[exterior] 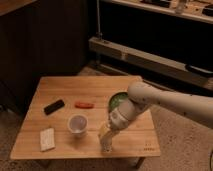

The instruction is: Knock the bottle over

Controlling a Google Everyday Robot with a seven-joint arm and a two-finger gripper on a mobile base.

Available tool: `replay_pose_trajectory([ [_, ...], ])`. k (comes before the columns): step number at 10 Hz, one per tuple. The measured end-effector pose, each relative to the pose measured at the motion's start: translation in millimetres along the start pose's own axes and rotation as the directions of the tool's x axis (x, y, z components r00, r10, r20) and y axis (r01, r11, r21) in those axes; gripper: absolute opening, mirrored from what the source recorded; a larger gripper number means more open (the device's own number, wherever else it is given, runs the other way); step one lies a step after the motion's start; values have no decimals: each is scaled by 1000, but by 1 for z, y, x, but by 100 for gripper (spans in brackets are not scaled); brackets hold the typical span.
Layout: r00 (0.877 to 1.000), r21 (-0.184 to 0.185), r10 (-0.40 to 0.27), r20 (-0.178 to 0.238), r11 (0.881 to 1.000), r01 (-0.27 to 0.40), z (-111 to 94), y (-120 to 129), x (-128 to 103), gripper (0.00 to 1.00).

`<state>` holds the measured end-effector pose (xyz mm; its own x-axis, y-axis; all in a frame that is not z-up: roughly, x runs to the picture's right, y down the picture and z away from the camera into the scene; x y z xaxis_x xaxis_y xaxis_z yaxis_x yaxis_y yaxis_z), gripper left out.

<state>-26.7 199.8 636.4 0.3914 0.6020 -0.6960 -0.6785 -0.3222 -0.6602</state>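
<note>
My gripper reaches in from the right and hangs low over the front middle of the wooden table, just right of the clear plastic cup. A small pale shape at the gripper's tip, close to the table's front edge, looks like the bottle. The gripper covers part of it, so I cannot tell whether it stands upright or is tilted. Its dark reddish top is hidden.
A black flat object lies at the left and a small red object in the middle. A white packet lies at the front left. A green bowl sits partly behind my arm. Dark shelving stands behind the table.
</note>
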Motion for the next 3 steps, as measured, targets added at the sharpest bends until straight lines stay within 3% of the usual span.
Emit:
replay_pose_trajectory([
  [3,1000,7,-6,8,1000,6,-9,4,-11,0],
])
